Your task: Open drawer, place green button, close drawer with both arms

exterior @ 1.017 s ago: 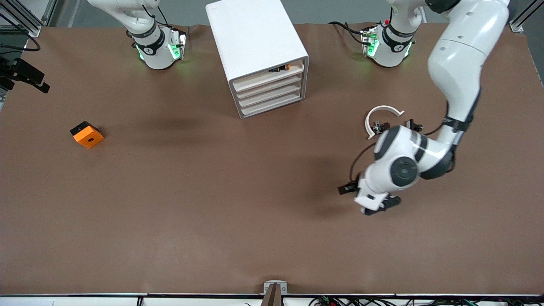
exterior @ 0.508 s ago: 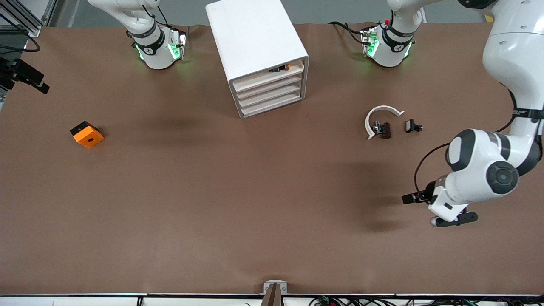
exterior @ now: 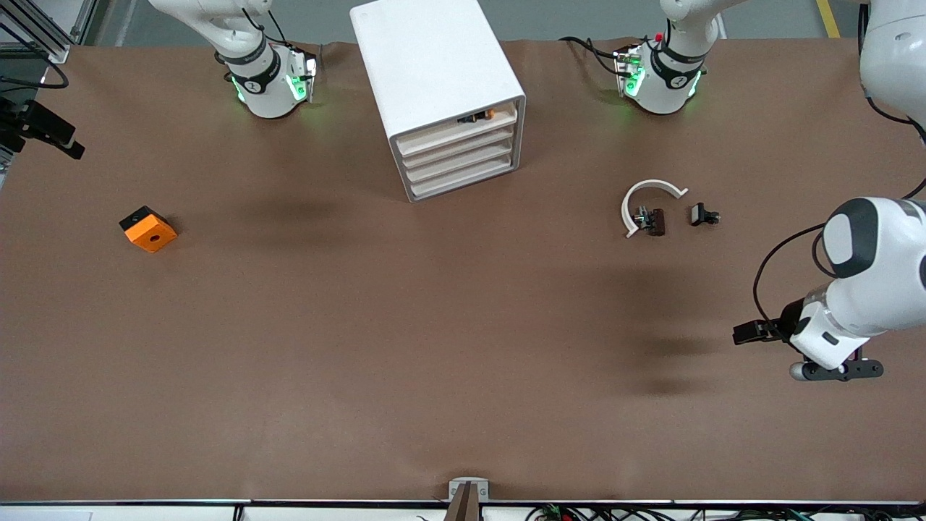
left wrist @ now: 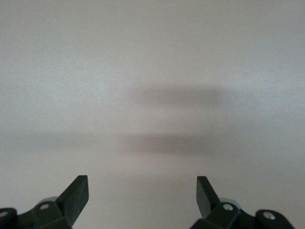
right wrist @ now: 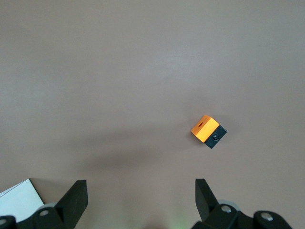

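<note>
The left arm has swung away from the middle of the worktop (exterior: 434, 347) toward its own end; a second ago its left end effector (exterior: 835, 370) hung near the white arc (exterior: 647, 195) and the small black clips (exterior: 655, 221), and now it hangs over bare worktop well apart from them, nearer the front camera; its wrist view shows the left end effector (left wrist: 142, 195) spread wide with nothing between the fingers (left wrist: 78, 188).

The right end effector (right wrist: 141, 200) is likewise wide open and empty, high above the orange cube (right wrist: 208, 131); the right arm waits, unchanged.

All four trays of the white cabinet (exterior: 434, 72) sit flush, the drawer (exterior: 463, 181) at the bottom included; the button is nowhere clearly visible on the worktop; a small dark item with an orange tip (exterior: 477, 116) lies in the top tray, too small to identify.

This looks like a retreat with the drawer closed; whether the button lies inside cannot be told.
</note>
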Tool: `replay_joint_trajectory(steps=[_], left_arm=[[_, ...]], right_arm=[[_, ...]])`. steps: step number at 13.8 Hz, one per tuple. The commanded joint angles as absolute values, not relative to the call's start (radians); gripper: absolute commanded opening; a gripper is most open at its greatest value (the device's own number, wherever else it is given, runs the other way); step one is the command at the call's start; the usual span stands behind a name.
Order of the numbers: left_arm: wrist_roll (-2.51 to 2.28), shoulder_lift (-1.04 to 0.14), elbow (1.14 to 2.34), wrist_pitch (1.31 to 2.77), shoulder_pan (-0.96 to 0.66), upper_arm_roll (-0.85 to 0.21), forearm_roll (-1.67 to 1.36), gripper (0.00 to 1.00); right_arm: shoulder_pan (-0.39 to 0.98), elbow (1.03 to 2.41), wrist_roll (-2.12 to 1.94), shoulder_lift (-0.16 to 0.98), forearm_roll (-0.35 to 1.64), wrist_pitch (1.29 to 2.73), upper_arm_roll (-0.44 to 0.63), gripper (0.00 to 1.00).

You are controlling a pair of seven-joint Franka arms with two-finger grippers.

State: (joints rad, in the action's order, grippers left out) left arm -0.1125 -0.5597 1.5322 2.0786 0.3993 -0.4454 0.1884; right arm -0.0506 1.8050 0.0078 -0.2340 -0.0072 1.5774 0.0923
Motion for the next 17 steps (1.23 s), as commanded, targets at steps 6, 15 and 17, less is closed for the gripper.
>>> replay_joint_trajectory(steps=[6, 15, 17], left_arm=[[0.118, -0.258, 1.770, 2.077, 0.062, 0.019, -0.077, 1.00], [0.060, 0.056, 1.861, 1.970, 0.000, 0.061, -0.075, 1.00], [0.057, 0.109, 1.845, 1.918, 0.005, 0.055, -0.075, 1.00]], right_arm=[[-0.057, 1.812, 0.021, -0.253, -0.008, 1.582, 0.081, 1.00], [-0.058, 1.812, 0.020, -0.252, -0.008, 1.583, 0.081, 1.00], [-0.058, 1.813, 0.021, -0.252, -0.008, 1.585, 0.081, 1.00]])
